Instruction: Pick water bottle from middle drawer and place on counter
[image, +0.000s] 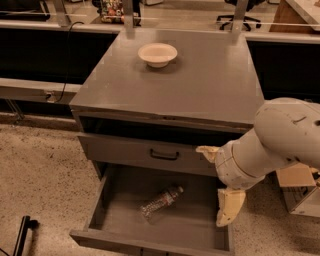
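Note:
The water bottle (161, 201), clear with a ribbed body, lies on its side on the bare grey floor of the pulled-out middle drawer (192, 222), near its centre. The counter (200, 80) is the grey top of the cabinet. My gripper (218, 180) hangs at the drawer's right side, to the right of the bottle and apart from it. Its two cream fingers stand wide apart, one (228, 207) pointing down over the drawer's right wall, the other (207, 151) up by the drawer front. It is open and holds nothing.
A white bowl (157, 53) sits at the back of the counter. A drawer front with a black bar handle (164, 155) sits above the open drawer. A cardboard box (299, 187) stands on the speckled floor at the right. A black object (22, 237) lies lower left.

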